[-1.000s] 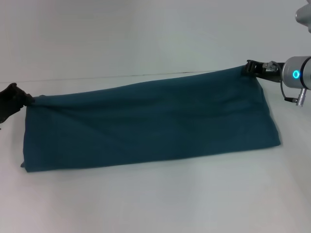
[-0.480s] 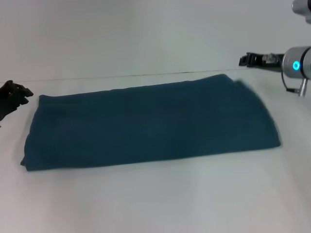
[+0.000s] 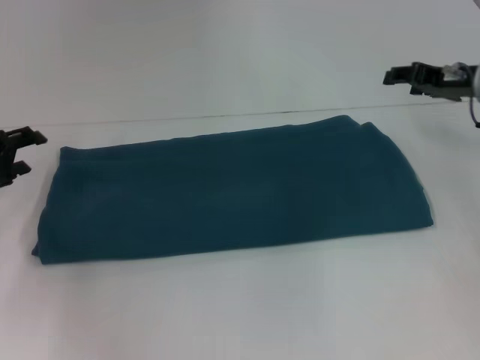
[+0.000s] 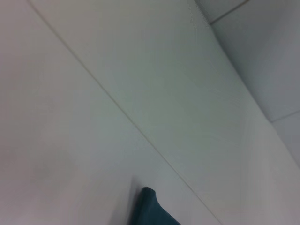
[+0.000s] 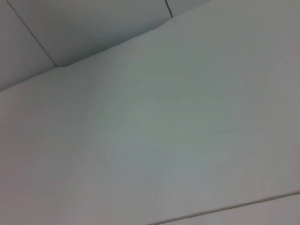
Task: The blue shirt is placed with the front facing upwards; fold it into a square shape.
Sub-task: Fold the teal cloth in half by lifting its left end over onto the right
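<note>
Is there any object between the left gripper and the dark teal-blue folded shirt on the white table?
No. Only bare white table shows between the left gripper and the dark teal-blue folded shirt. The right gripper hangs above the far right corner.

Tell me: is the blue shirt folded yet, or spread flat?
Folded, not square. The blue shirt lies as a long band on the table; no sleeves, collar or lettering show. Left gripper and right gripper are both off it.

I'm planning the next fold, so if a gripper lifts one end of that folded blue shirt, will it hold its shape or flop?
The blue shirt lies flat in soft layers with rounded edges, so it would likely droop and sag. Its layers may slide apart. It probably weighs little.
</note>
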